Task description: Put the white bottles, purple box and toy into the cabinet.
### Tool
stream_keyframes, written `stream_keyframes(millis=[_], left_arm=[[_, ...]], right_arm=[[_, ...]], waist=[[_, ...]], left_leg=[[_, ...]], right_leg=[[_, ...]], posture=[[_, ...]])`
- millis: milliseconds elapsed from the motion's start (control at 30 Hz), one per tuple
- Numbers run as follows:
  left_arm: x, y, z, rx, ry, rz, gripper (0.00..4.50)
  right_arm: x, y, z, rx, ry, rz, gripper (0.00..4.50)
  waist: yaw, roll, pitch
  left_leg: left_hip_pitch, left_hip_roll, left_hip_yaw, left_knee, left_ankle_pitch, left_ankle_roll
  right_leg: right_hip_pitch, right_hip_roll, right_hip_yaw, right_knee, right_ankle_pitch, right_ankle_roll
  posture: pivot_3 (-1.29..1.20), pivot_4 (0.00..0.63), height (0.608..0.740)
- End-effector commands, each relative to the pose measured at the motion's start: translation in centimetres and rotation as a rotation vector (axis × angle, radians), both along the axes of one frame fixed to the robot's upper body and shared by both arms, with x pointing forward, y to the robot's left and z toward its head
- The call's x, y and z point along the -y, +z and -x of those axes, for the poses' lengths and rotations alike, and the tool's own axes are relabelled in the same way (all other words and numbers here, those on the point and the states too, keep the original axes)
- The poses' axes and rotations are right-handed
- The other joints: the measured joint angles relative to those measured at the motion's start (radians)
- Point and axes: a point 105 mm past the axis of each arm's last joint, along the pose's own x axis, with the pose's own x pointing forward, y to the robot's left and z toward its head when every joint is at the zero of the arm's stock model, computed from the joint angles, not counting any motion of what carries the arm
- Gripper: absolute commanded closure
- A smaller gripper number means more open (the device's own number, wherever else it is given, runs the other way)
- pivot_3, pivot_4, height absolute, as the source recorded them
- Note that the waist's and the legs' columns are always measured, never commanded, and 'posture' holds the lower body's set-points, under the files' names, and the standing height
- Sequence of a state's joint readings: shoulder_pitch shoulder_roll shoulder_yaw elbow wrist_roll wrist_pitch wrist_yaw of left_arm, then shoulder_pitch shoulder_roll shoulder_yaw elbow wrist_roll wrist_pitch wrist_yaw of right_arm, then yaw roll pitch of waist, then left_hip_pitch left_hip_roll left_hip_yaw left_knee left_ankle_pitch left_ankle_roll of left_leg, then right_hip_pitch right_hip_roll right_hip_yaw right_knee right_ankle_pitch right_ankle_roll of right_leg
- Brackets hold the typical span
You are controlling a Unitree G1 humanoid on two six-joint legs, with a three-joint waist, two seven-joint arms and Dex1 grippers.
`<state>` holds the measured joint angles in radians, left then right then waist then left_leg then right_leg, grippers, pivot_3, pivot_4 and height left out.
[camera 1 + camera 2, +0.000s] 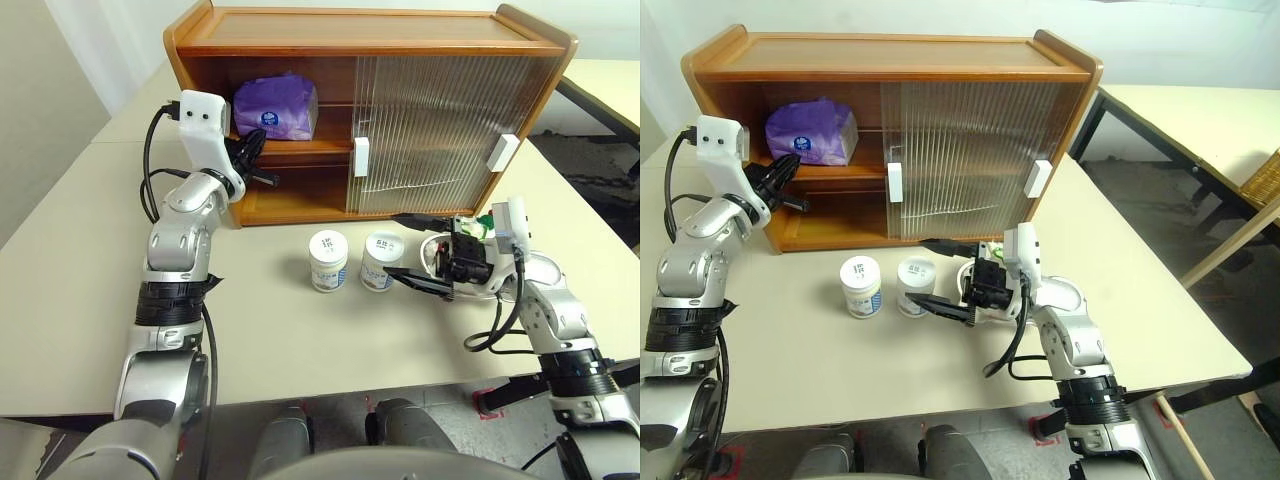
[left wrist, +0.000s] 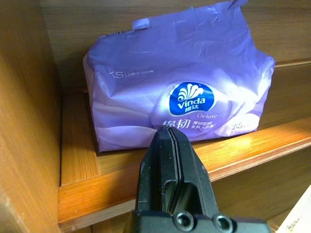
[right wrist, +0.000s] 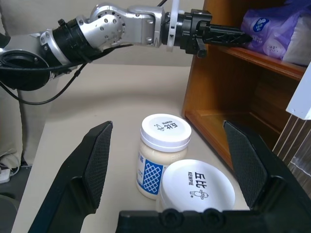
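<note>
The purple box (image 1: 275,108) lies on the upper shelf at the open left end of the cabinet (image 1: 400,40). My left gripper (image 1: 255,155) is shut and empty, level at that shelf's front edge, just short of the box (image 2: 180,97). Two white bottles (image 1: 328,260) (image 1: 380,262) stand side by side on the table in front of the cabinet. My right gripper (image 1: 390,243) is open and points left, its fingers on either side of the nearer bottle (image 3: 197,187) without touching it. The toy (image 1: 478,228) is mostly hidden behind my right hand.
The ribbed sliding doors (image 1: 440,130) cover the cabinet's middle and right. A white bowl (image 1: 1065,295) sits under my right wrist. The lower shelf's left end (image 1: 290,195) is bare. A second table (image 1: 1200,120) stands across a gap at the right.
</note>
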<state>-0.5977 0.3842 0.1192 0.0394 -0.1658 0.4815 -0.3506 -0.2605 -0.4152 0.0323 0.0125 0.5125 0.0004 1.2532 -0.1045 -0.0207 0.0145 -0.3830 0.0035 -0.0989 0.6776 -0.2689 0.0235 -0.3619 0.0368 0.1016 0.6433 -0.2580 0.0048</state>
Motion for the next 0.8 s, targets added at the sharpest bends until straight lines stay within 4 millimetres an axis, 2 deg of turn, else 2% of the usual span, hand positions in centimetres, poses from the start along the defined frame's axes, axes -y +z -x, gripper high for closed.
stream_keyframes(millis=[33,200,367,800], left_arm=[[2.2,0.7,0.7,0.013,-0.091,-0.020,4.45],[2.8,0.2,1.4,-0.008,-0.111,-0.020,4.45],[2.3,-0.2,1.8,-0.009,-0.096,-0.063,4.45],[0.5,-0.5,0.4,-0.010,-0.025,-0.056,4.45]], right_arm=[[0.1,-0.3,0.1,-0.003,0.004,0.012,0.00],[0.2,-0.2,0.0,-0.003,0.002,0.004,0.00],[0.1,-0.2,0.0,-0.003,0.007,0.005,0.00],[0.3,0.0,-0.1,0.003,0.000,0.011,0.00]], waist=[[0.000,0.000,0.000],[-0.014,0.001,0.000],[-0.038,0.001,0.000],[-0.043,0.001,0.000]], left_leg=[[0.000,0.000,0.000,0.000,0.000,0.000],[0.001,0.000,0.001,0.000,0.000,0.000],[0.002,0.002,0.002,0.000,0.002,-0.003],[0.003,0.004,0.000,0.000,0.005,-0.007]], right_leg=[[0.000,0.000,0.000,0.000,0.000,0.000],[0.000,0.000,0.001,0.000,0.001,0.001],[0.000,0.002,0.001,0.000,0.005,-0.002],[-0.002,0.003,0.001,0.000,0.011,-0.005]], posture=[[-0.25,0.000,0.740],[-0.25,0.000,0.740],[-0.24,0.000,0.740],[-0.25,0.000,0.740]])
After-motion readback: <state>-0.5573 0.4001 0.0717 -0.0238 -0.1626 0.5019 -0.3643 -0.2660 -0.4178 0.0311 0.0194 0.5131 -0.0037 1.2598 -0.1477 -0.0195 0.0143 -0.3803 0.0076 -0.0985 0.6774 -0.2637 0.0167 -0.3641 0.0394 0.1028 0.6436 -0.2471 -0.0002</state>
